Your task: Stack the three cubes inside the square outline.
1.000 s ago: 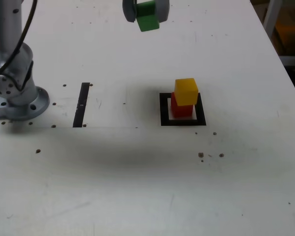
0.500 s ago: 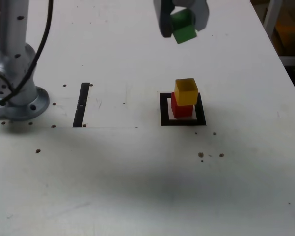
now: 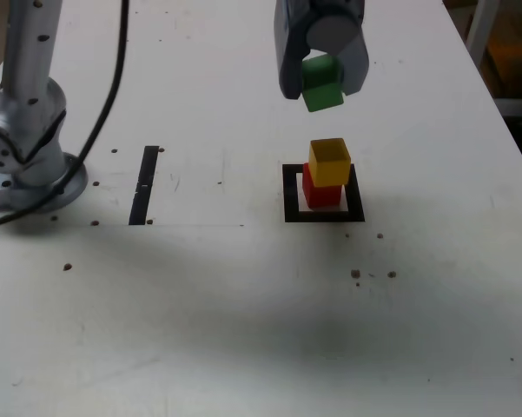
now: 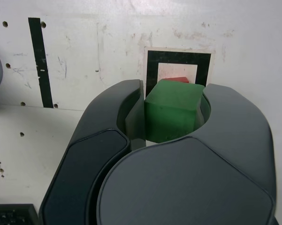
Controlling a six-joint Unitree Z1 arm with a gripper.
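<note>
Up near the top middle of the exterior view, the gripper's got the green cube pinched, with the yellow cube sitting on the red cube inside the square outline below.

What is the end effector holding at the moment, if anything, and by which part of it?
The green cube, gripped by two opposite side faces between the end effector's fingers.

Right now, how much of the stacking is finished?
Two cubes look done: the yellow cube sits on the red cube inside the black square outline. The tool grips the green cube above them. Left: placing it on yellow and letting go.
</note>
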